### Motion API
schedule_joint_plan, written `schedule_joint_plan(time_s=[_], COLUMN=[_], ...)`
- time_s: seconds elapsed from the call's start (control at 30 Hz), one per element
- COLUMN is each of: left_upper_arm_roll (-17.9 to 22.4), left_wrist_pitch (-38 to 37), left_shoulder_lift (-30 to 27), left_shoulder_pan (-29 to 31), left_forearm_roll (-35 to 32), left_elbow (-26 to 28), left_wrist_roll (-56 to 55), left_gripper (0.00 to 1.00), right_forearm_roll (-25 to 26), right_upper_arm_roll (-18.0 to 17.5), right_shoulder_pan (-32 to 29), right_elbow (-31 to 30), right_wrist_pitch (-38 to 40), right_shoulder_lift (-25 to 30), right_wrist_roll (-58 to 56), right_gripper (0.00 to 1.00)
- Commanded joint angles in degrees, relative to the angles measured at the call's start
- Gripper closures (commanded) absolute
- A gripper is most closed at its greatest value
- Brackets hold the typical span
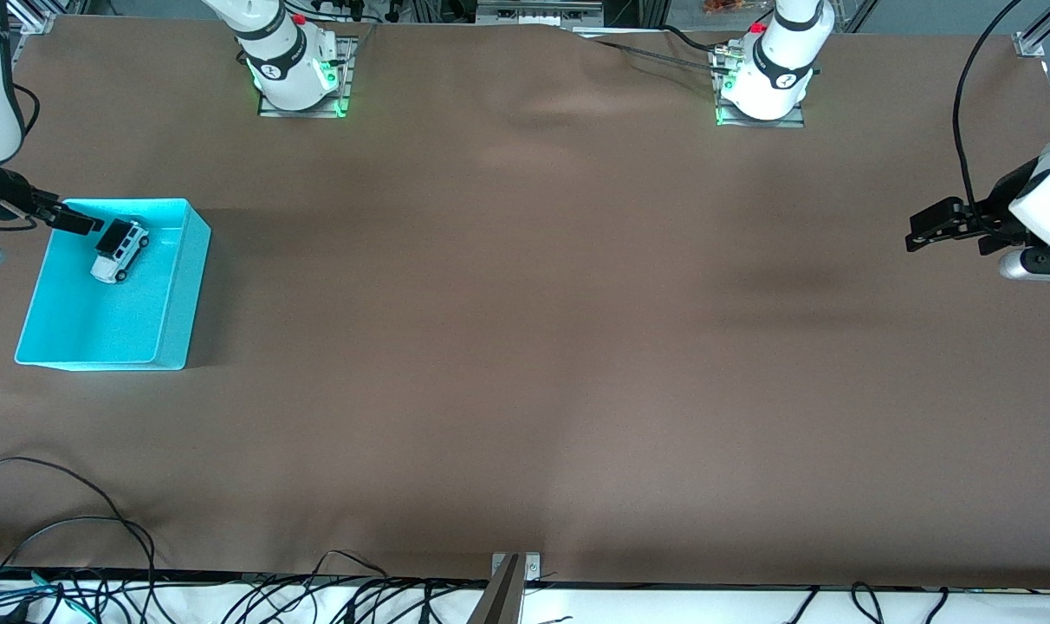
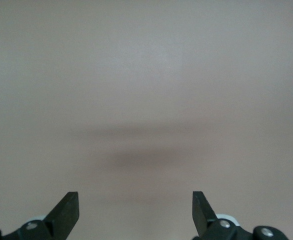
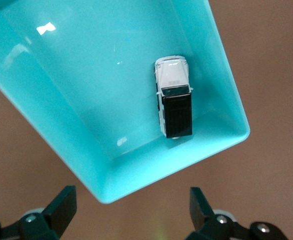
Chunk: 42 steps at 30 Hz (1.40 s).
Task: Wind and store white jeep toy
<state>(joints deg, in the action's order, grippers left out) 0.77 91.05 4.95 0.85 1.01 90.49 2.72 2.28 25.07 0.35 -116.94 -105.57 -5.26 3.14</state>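
The white jeep toy [image 1: 119,251] with its black roof lies in the turquoise bin [image 1: 100,325], in the part farther from the front camera. It also shows in the right wrist view [image 3: 173,102], lying on the bin's floor [image 3: 86,75] close to one wall. My right gripper [image 1: 74,221] is open and empty, up in the air by the bin's corner at the right arm's end of the table; its jaws [image 3: 131,200] stand wide apart over bare table just outside that corner. My left gripper [image 1: 919,234] is open and empty over bare table at the left arm's end [image 2: 135,205], waiting.
The brown table cover [image 1: 525,347] spreads between the two arms. Both arm bases [image 1: 295,78] [image 1: 763,87] stand along the edge farthest from the front camera. Black cables [image 1: 74,555] and a metal bracket [image 1: 515,572] lie at the nearest edge.
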Motion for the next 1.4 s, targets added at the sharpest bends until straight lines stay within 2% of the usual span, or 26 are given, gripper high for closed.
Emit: schedule_joint_plan(time_s=[0.0,0.43,0.57,0.77,0.93,1.13,1.37], left_upper_arm_roll=[0.5,0.5,0.4,0.4,0.5,0.5,0.5], left_wrist_pitch=[-0.3,-0.3,-0.3,-0.2,-0.2,-0.2,-0.2], left_shoulder_lift=[-0.2,-0.2,-0.2,-0.2,-0.2,-0.2,-0.2], left_shoulder_pan=[-0.1,-0.1,-0.1,-0.1,-0.1,-0.1,-0.1], left_forearm_roll=[1.6,1.6,1.6,1.6,1.6,1.6,1.6], left_elbow=[0.2,0.2,0.2,0.2,0.2,0.2,0.2], left_wrist_roll=[0.8,0.9,0.9,0.8,0.9,0.8,0.8], left_gripper=[0.00,0.00,0.00,0.00,0.00,0.00,0.00], right_forearm_roll=[-0.5,-6.9,-10.4,-12.6,-13.0,-11.8,-8.9], right_upper_arm_roll=[-2.0,-2.0,-2.1,-2.6,-7.1,-15.5,-21.6], right_shoulder_pan=[-0.4,-0.4,-0.4,-0.5,-1.5,-5.3,-7.7], right_elbow=[8.5,21.3,26.0,30.9,32.1,32.7,31.9], right_wrist_pitch=[11.9,26.5,31.6,35.0,34.7,34.3,32.6], right_shoulder_lift=[1.0,1.7,1.7,1.6,1.7,2.0,3.3], right_wrist_roll=[0.4,0.3,0.9,-0.1,0.0,0.5,0.6], right_gripper=[0.00,0.00,0.00,0.00,0.00,0.00,0.00])
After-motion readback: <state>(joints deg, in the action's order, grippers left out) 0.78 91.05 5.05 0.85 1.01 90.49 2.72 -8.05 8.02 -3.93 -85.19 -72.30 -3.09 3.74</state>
